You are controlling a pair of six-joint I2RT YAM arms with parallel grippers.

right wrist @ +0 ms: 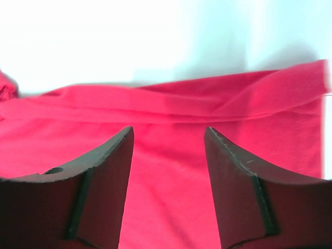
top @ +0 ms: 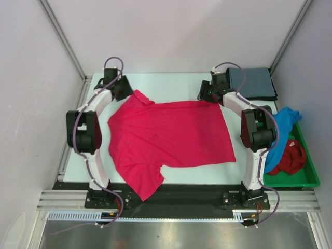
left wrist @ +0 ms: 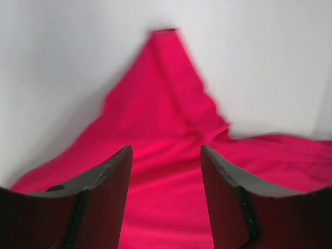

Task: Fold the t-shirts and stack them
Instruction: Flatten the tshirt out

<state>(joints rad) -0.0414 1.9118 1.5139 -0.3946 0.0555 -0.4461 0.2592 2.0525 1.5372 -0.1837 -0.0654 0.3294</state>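
You are early in the job, as far as these views let you judge. The pink-red t-shirt [top: 171,135] lies spread almost flat across the middle of the bench [top: 171,83], with its near sleeve [top: 148,184] hanging towards the front edge and its far sleeve [top: 139,97] pointing at the back left. No fold shows in it yet, apart from a shallow ridge of cloth along its far edge in the right wrist view. Your left gripper [left wrist: 166,155] sits at the far left of the shirt, just by that far sleeve. Its jaws stand apart, and the cloth lies below and beyond them with nothing pinched between them. Your right gripper [right wrist: 168,137] is at the far right corner of the same shirt, also with its jaws apart and holding nothing. The grey-blue t-shirt [top: 252,83] rests at the back right corner of the bench as a neat flat rectangle, so you can count that one as folded and take it as the start of the stack. The bright blue t-shirt [top: 284,129] and the darker red t-shirt [top: 289,158] are bunched together in the green tray [top: 290,182] on the right, the blue one spilling over its far wall. That leaves you the pink-red shirt to fold and stack, then those two to lay out, fold and add. By that reckoning about a quarter is done.
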